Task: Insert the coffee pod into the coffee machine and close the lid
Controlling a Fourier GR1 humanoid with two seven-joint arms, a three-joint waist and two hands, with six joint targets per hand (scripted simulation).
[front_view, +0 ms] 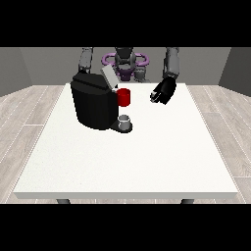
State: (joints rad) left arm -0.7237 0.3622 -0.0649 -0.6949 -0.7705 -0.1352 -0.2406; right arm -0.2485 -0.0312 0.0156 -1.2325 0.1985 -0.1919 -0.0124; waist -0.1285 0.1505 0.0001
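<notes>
I am looking across the wide white worktop, its near half lying bare toward me. Further in, a small grey thing is sitting upright on the dark base at the front of the coffee machine; it is resting under the machine's head, and it looks to be a cup. The machine itself is standing as a black block on the worktop's far part, at the view's left. Just above the grey thing, a red thing at the machine is showing beside the machine's upper front. The lid is standing raised and tilted, a pale flap angling up from the machine's top.

Further back, the hand at the view's right is hovering over the worktop, well apart from the machine, its fingers looking curled around the small coffee pod. The hand at the view's left is hiding behind the machine, so I am not seeing it at all.
</notes>
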